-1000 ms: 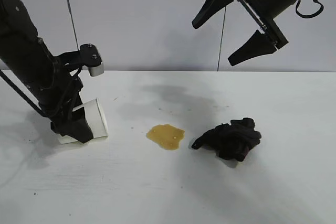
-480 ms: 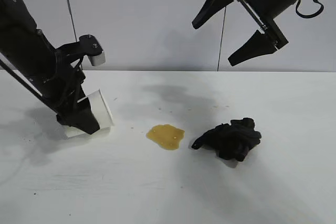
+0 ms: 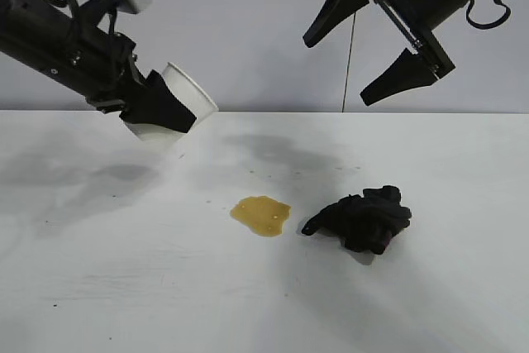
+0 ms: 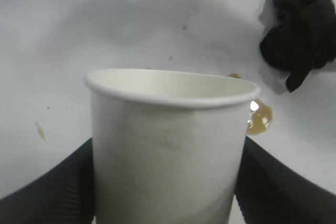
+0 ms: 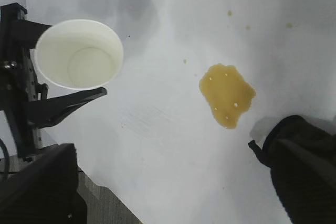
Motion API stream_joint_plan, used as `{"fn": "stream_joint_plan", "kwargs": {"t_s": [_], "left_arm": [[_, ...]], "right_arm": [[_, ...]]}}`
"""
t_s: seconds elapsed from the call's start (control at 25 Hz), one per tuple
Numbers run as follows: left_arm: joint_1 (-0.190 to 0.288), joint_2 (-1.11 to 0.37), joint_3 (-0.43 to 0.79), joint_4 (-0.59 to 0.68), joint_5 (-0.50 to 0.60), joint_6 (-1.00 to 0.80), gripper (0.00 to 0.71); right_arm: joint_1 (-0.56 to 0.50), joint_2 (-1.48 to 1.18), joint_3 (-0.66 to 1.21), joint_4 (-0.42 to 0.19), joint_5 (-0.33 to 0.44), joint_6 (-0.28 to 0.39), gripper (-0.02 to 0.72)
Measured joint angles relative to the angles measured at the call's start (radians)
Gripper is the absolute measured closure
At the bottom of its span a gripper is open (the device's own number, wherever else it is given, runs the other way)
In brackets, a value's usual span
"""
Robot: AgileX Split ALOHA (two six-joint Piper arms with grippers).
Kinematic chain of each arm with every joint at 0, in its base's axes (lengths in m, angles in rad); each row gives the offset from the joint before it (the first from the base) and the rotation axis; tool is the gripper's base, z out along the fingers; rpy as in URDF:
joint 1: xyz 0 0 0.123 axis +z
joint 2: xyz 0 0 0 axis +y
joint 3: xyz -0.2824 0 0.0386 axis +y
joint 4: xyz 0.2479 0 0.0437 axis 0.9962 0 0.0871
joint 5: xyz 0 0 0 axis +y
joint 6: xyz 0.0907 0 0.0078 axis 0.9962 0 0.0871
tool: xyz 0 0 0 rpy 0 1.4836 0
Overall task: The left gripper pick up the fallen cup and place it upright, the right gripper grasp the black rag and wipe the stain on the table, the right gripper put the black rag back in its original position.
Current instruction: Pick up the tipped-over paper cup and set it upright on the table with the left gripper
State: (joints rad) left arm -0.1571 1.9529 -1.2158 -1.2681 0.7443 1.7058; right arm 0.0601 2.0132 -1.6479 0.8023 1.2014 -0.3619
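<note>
Exterior view: the left gripper [image 3: 157,109], clamped on the cup [image 3: 183,97], has lifted it off the table [image 3: 124,287] within the last second; the cup now hangs tilted, mouth toward 2 o'clock, at 10 o'clock from the stain [image 3: 261,214]. The first step is judged half done: uprighting and set-down remain. The right gripper [image 3: 374,40] waits with fingers spread, at 12 o'clock above the black rag [image 3: 362,217].

Left wrist view: both fingers [image 4: 47,195] flank the cup [image 4: 168,145].

Right wrist view: the cup [image 5: 79,53] is empty; the stain [image 5: 227,94] is unwiped.
</note>
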Motion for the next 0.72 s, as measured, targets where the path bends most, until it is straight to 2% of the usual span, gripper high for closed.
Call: {"fn": "stream_joint_plan", "kwargs": {"t_s": [0.16,0.28,0.36,0.48,0.72], "left_arm": [[0.098,0.0,0.053,-0.158,0.104,0.104,0.228],[0.148,0.0,0.141,-0.317,0.163,0.247,0.228],[0.154,0.0,0.196,-0.387,0.196,0.382,0.228],[0.151,0.0,0.279,-0.411,0.251,0.603,0.228],[0.121,0.0,0.327,-0.423,0.283,0.773,0.231]], "right_arm": [[0.0,0.0,0.0,0.0,0.001,0.0,0.009],[0.0,0.0,0.0,-0.001,0.001,0.0,0.009],[0.0,0.0,0.0,-0.001,0.001,0.0,0.009],[0.0,0.0,0.0,-0.001,0.001,0.0,0.009],[0.0,0.0,0.0,-0.002,0.0,0.0,0.009]]}}
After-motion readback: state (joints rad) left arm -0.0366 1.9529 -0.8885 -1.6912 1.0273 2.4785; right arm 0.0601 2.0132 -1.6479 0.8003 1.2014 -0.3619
